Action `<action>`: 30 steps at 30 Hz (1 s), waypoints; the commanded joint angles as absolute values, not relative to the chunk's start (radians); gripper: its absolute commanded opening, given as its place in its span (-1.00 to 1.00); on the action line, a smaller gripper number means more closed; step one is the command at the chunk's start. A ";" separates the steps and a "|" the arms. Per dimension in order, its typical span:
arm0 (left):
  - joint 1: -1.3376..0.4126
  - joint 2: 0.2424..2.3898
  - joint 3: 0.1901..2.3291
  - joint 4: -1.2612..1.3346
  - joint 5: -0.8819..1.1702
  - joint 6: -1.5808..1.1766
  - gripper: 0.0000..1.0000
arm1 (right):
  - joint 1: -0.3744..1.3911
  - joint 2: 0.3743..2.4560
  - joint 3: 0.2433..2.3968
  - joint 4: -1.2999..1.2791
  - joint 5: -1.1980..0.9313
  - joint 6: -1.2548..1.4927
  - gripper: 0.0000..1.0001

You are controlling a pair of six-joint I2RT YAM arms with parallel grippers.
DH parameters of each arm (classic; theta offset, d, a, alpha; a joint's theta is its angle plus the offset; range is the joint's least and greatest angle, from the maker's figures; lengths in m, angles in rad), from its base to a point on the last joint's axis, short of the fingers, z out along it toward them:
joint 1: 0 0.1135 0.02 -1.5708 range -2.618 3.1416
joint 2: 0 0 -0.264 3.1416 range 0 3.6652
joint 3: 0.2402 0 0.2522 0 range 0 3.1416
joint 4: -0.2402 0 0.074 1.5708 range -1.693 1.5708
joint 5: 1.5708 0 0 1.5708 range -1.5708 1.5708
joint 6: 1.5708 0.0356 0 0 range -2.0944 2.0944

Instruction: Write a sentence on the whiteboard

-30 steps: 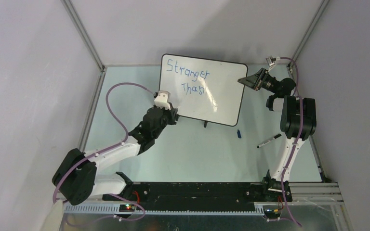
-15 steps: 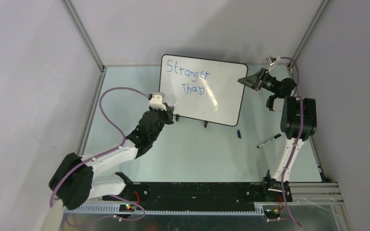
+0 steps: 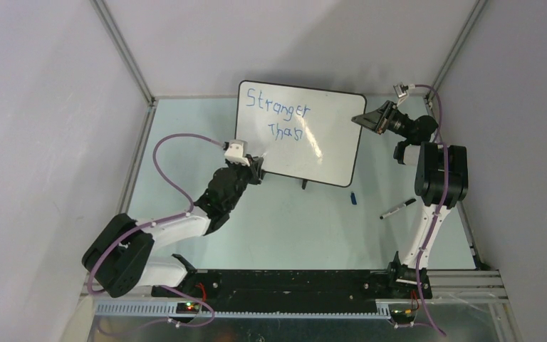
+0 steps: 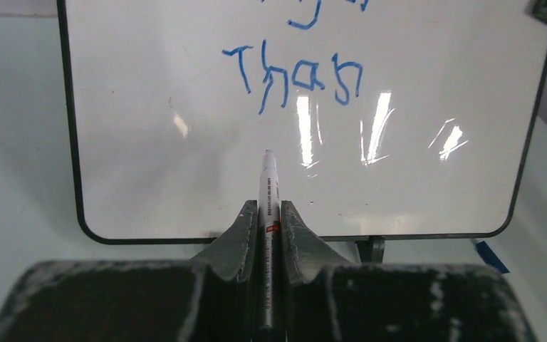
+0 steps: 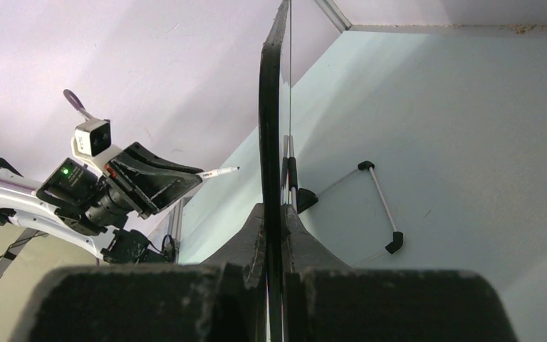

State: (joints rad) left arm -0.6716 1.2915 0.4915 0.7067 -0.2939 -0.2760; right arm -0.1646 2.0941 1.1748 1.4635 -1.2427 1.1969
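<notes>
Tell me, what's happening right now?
Left hand shut on marker, tip off whiteboard. Right hand shut on its edge. Sentence reads "Stranger Than". Nothing blocking.

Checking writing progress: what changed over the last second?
The left end effector, shut on the thin white marker pen, drifted slightly left then partway back, below the blue handwriting. No new strokes; the right end effector still clamps the edge of the glossy white black-rimmed whiteboard.

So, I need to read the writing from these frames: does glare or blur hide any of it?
Left wrist: glare streaks on the board sit just below "Than", which reads sharp. Top: one streak runs just right of that word's last letter. Right wrist: board edge-on, no writing visible.
</notes>
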 commanded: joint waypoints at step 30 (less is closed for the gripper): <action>-0.729 1.434 0.623 0.765 -0.206 -0.253 -1.00 | -0.163 1.993 1.137 1.505 -1.210 1.243 -1.00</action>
